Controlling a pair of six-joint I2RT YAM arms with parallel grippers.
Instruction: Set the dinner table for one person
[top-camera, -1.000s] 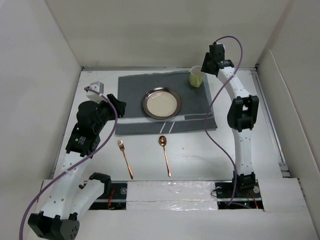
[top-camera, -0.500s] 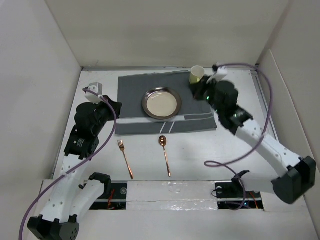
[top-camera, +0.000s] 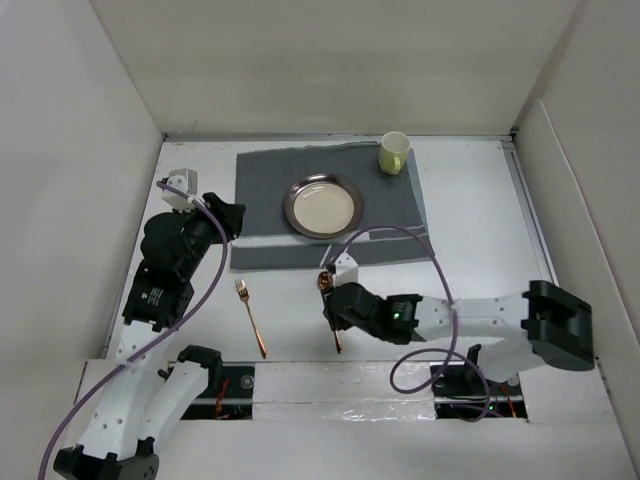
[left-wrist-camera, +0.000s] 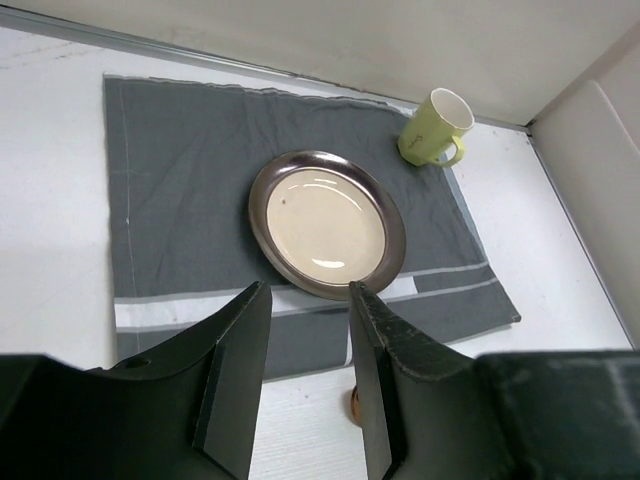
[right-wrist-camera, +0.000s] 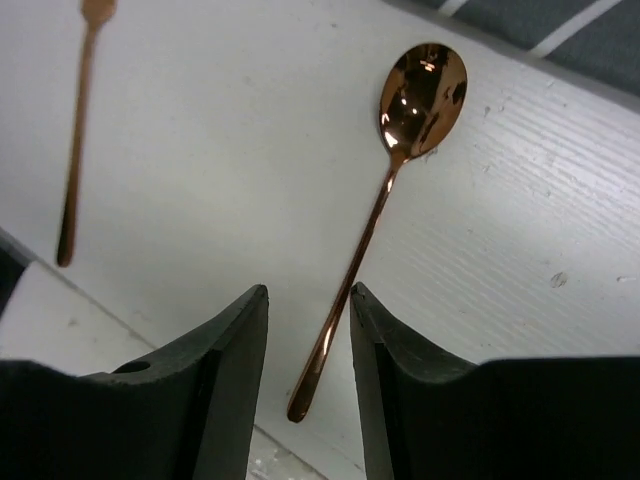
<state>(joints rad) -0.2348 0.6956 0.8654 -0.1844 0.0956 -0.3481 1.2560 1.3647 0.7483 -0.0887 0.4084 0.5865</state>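
The white dinner table (top-camera: 480, 230) carries a dark grey striped placemat (top-camera: 265, 195) with a metal-rimmed cream plate (top-camera: 323, 206) on it and a pale green cup (top-camera: 393, 152) at its far right corner. A copper fork (top-camera: 251, 318) and a copper spoon (top-camera: 325, 281) lie on the table in front of the mat. My right gripper (top-camera: 333, 312) (right-wrist-camera: 308, 290) is open, low over the spoon (right-wrist-camera: 372, 215), its jaws on either side of the handle's lower part. My left gripper (top-camera: 228, 214) (left-wrist-camera: 308, 290) is open and empty, held above the mat's near left side.
White walls enclose the table on the left, back and right. The right arm's purple cable (top-camera: 420, 240) loops over the mat's near right corner. The fork (right-wrist-camera: 78, 130) lies left of the right gripper. The plate (left-wrist-camera: 327, 223) and the cup (left-wrist-camera: 437, 126) show ahead of the left gripper.
My right arm has swung from beside the cup at the back right down to the near middle, over the spoon. The left arm has shifted only slightly.
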